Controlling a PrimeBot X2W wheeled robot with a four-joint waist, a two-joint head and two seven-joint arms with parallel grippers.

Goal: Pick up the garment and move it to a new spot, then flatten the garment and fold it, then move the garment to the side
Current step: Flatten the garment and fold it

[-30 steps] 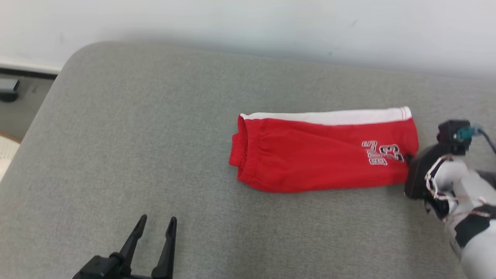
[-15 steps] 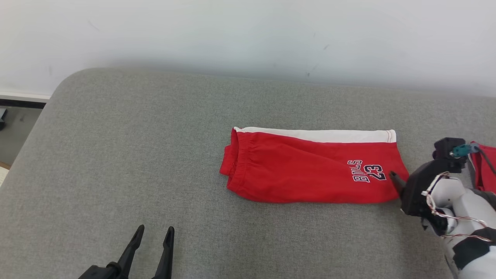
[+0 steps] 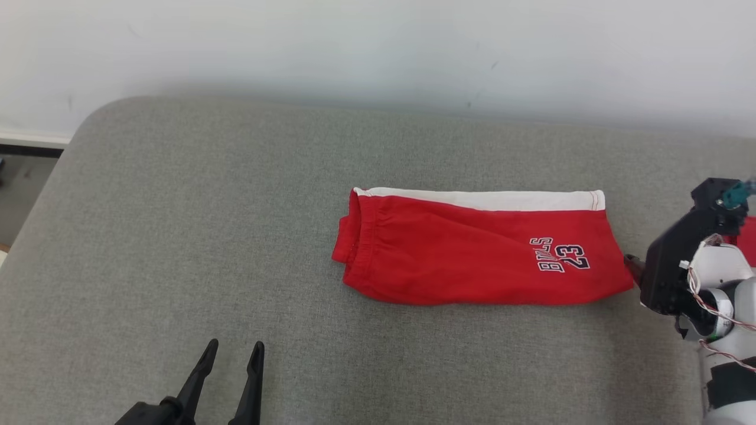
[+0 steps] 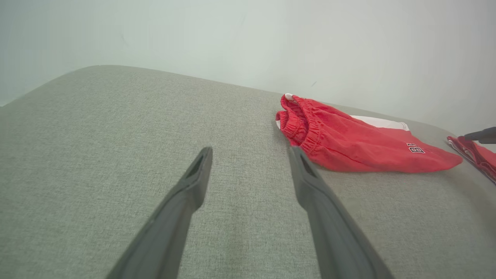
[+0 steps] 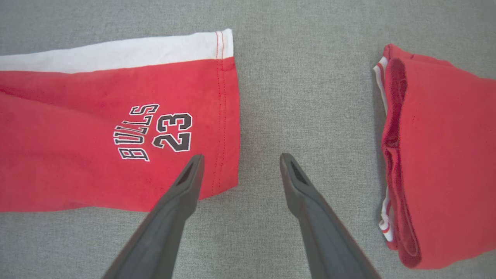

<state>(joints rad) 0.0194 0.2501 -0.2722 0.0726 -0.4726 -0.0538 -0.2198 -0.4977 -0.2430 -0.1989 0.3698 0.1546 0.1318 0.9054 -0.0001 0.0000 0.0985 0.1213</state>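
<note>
In the head view the right arm [image 3: 723, 307] is rising along the right edge of the frame. Its black wrist is angling toward the left, so the right gripper [image 3: 631, 262] is pointing at the lower right corner of the red shorts [image 3: 472, 260]. The left gripper [image 3: 235, 349] is sitting at the lower left of the frame, fingers pointing up-frame, well apart from the shorts.

The shorts are lying folded and flat on the grey cushion [image 3: 177, 236], right of centre in the frame. Their long axis is running left to right. The gathered waistband is facing the left side and the leg hem with the "BULLS 23" print is facing the right. A white stripe is running along the upper edge.

In the right wrist view the right gripper [image 5: 240, 162] is standing with its fingers spread wide, holding nothing. Its left-hand finger is overlapping the hem corner of the shorts [image 5: 97, 128], though whether it is touching the cloth I cannot tell. The other finger is hanging over bare cushion. A second red garment [image 5: 438, 155], also folded, is lying at the right of that frame, apart from the shorts.

In the left wrist view the left gripper [image 4: 250, 153] is likewise spread and empty over bare cushion, with the shorts [image 4: 348, 143] lying at the upper right.
</note>
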